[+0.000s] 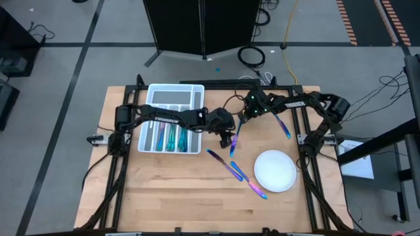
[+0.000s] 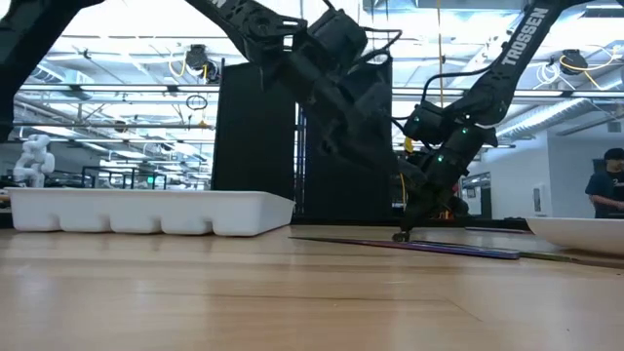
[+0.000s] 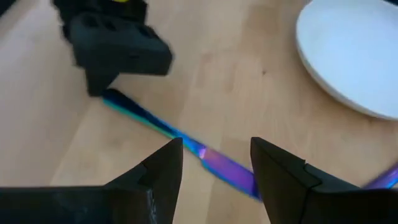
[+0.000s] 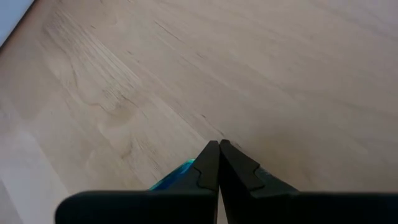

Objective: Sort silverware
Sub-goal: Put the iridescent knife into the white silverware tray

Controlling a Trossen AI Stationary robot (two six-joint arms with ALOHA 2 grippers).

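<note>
One slim iridescent piece of silverware (image 3: 146, 118) lies flat on the wooden table between the white divided tray (image 1: 172, 90) and the round white plate (image 1: 275, 170). My left gripper (image 3: 214, 149) hovers open above its middle, touching nothing. My right gripper (image 4: 219, 144) is shut, its tips down on the piece's far end. Several more pieces lie in the tray's compartments (image 1: 172, 136). Others (image 1: 239, 172) lie loose on the table near the plate and at the right (image 1: 284, 126). My right gripper presses its shut fingertips (image 3: 96, 84) down on the blue far end of the piece (image 3: 115, 98). It comes slanting down from the table's far right. Blue metal shows under the left finger. The piece lies flat on the table.
The plate (image 3: 348, 56) sits near the right edge, close to the loose pieces. The tray stands at the far left, with the left arm reaching across it. Bare wood spreads along the near side of the table (image 1: 184, 196).
</note>
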